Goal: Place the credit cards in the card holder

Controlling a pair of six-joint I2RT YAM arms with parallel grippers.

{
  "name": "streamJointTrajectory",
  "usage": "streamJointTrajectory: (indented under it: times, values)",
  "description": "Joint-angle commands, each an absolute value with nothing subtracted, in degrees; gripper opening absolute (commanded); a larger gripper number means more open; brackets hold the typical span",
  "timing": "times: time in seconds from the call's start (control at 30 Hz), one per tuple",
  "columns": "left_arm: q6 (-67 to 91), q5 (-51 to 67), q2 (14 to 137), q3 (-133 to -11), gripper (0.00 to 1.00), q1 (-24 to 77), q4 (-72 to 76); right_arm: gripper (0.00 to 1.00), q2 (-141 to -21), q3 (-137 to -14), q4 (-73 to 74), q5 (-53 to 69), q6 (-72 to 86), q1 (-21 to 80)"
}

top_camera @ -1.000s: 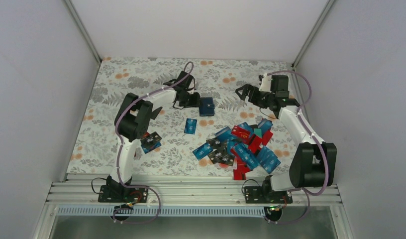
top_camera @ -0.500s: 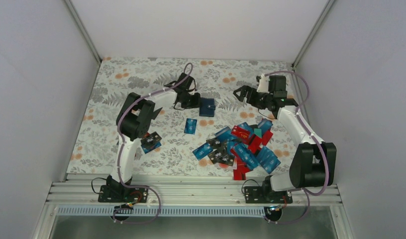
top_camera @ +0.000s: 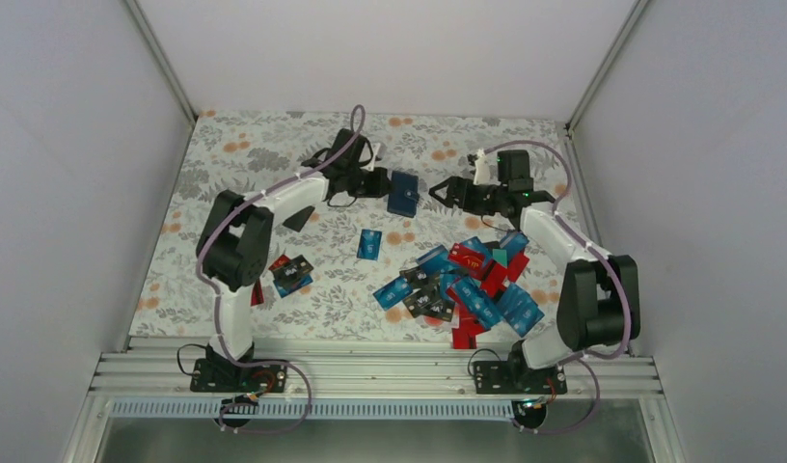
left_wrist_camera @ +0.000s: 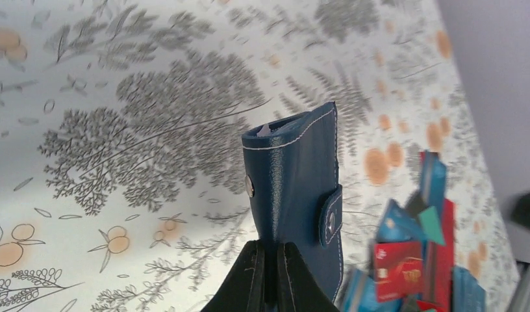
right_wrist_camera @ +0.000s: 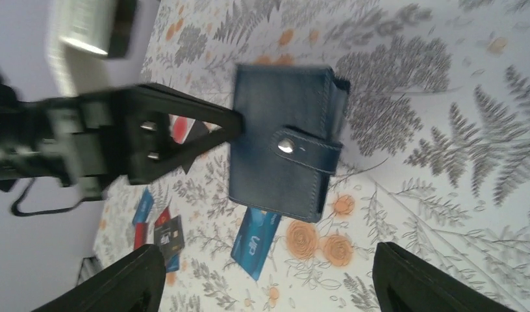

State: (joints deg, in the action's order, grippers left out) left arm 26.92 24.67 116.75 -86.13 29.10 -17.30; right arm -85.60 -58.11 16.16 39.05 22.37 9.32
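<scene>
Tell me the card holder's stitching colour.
White stitching on the navy card holder; clearest in left wrist view.

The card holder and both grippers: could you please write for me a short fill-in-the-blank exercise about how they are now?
1. The dark navy folding card holder is clamped by the ___ arm's gripper.
2. The right gripper faces it with jaws ___.
3. The heap of thin plastic credit cards lies nearer the ___ arm's base.
Missing words: left; open; right.
</scene>
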Motion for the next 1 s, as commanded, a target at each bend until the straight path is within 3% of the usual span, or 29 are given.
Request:
streamJointTrajectory:
  times: [0.0, 0.5, 0.57, 0.73, 0.97]
  values:
    - [23.59, 27.83, 110.42, -84.48, 0.02, 29.17, -15.59, 0.79, -89.15, -58.33, 11.87, 48.18, 21.30, 10.01]
    - [17.59, 43.90, 97.12, -80.60, 0.03, 28.26, -16.50, 0.80, -89.55, -62.45, 5.59, 59.14, 26.23, 10.63]
    - [17.03, 45.04, 96.01, -80.36, 0.02, 28.22, -16.77, 0.74, -89.09, -62.41, 4.22, 60.84, 27.40, 10.71]
    - [16.05, 48.52, 95.09, -79.97, 0.02, 28.23, -17.21, 0.48, -87.96, -62.66, 2.26, 64.09, 28.92, 11.39]
    - [15.03, 50.10, 94.03, -78.63, 0.02, 28.21, -17.82, 0.19, -86.24, -62.73, -0.17, 65.97, 30.78, 13.35]
